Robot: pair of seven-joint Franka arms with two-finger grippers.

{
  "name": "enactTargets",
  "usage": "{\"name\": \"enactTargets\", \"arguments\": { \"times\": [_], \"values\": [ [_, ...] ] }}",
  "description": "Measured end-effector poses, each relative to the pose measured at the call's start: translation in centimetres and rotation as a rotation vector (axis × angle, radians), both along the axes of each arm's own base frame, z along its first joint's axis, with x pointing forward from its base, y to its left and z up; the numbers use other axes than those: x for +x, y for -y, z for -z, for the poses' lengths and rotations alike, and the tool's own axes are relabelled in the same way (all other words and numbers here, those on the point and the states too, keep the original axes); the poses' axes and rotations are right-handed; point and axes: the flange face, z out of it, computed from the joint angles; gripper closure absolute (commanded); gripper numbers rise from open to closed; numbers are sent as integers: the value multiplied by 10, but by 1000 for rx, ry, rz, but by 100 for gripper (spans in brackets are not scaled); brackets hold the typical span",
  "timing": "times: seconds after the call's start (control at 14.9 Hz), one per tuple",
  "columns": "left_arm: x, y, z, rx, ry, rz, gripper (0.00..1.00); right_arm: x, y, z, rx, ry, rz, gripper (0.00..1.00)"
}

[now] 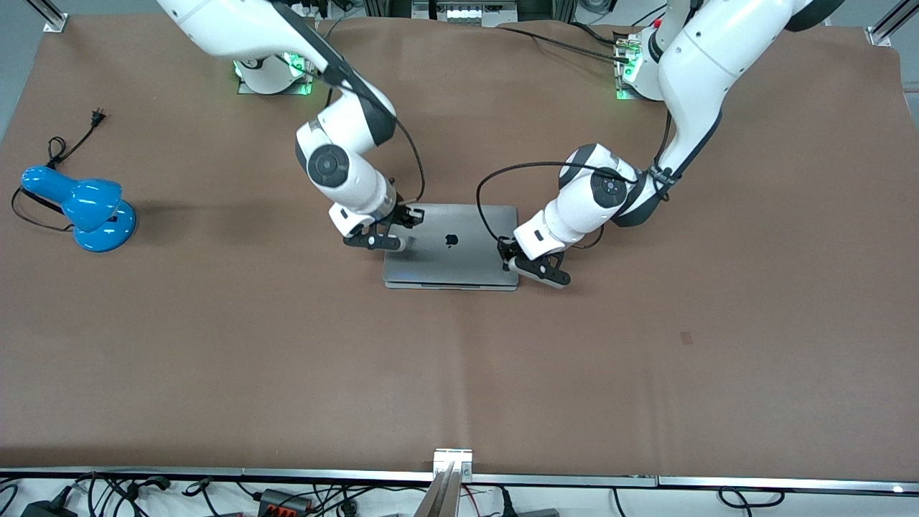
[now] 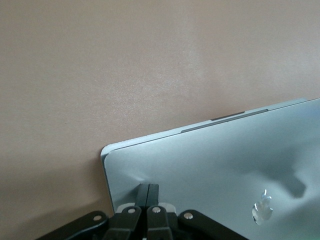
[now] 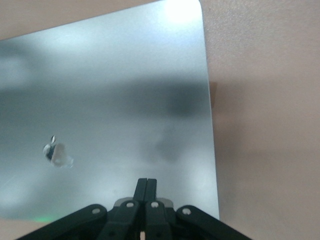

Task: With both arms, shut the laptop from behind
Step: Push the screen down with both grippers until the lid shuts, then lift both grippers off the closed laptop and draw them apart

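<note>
Pressing down on the slim silver-grey metal laptop (image 1: 451, 246) from above, both grippers sit on its lid, one at each short end. Laptop lies mid-table with the lid down or almost down: front view shows only the lid with its dark apple logo (image 1: 451, 240) and a thin front edge, no keyboard or screen. Long axis runs from the right arm's end of the table toward the left arm's end.

Right gripper (image 1: 394, 244), black two-finger, is over the lid edge toward the right arm's end; in the right wrist view its fingers (image 3: 147, 189) are pinched together, nothing between them, tips at the lid surface. Left gripper (image 1: 508, 262), same type, is at the lid corner toward the left arm's end, nearer the front camera; left wrist view shows its fingers (image 2: 148, 194) also pressed together and empty, tips touching the lid.

Key relation: lid lies directly under both fingertip pairs, so any remaining push is straight down. Neither arm clearly nearer; they flank the logo. Likely the last bit of closing, or already done.

Blue desk lamp (image 1: 80, 207) stands well apart toward the right arm's end, unplugged cord beside it.
</note>
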Motion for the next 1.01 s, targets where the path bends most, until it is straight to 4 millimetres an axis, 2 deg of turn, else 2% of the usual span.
{"name": "enactTargets", "arguments": {
  "times": [0.2,0.6,0.81,0.94,1.01],
  "values": [
    [0,1,12,-1,4,10,100,9,-1,21,5,-25,11,100],
    [2,0,13,1,6,9,100,12,-7,20,6,-21,6,100],
    [4,-1,11,0,11,5,100,21,-5,13,6,-1,13,100],
    [11,-4,4,1,20,2,100,35,8,1,-16,13,9,100],
    [14,-4,-3,10,15,10,100,44,20,-12,-31,16,-1,100]
  ]
}}
